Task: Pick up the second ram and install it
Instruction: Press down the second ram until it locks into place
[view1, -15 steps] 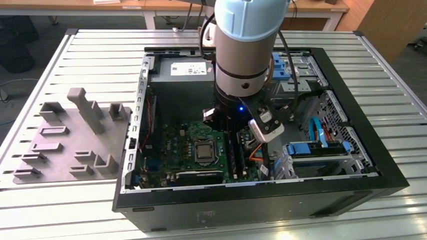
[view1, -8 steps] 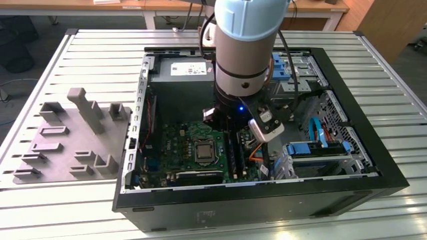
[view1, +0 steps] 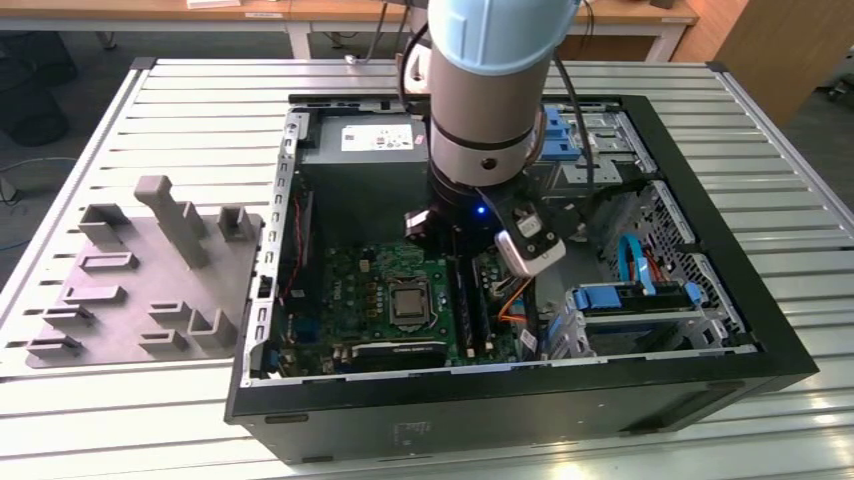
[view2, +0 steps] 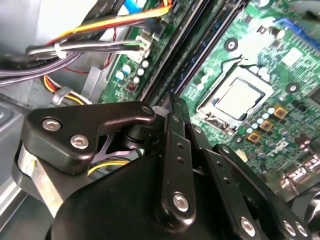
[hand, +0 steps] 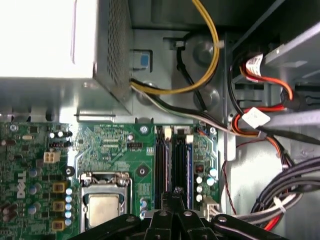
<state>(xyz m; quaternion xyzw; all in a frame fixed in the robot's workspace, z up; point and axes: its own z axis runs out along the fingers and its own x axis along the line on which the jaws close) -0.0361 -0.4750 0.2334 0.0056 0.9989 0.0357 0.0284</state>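
Inside the open PC case (view1: 747, 330), the gripper (hand: 176, 194) sits low over the motherboard's (hand: 115, 142) black memory slots (hand: 161, 165), at roughly 3 o'clock from the CPU socket (hand: 104, 202). Fingers look pinched nearly together; can't tell what's between them. The second ram I can't make out for sure. The grey tray (view1: 120, 300) sits outside at 9 o'clock

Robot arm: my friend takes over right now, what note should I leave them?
Gripper: down inside the computer case, right over the black memory slots beside the processor socket.
Second ram: cannot tell whether it is held or sits in a slot.
Grey tray: outside the case, on the exterior view's left.
Done: arm is at the slots. Left: install not confirmed.
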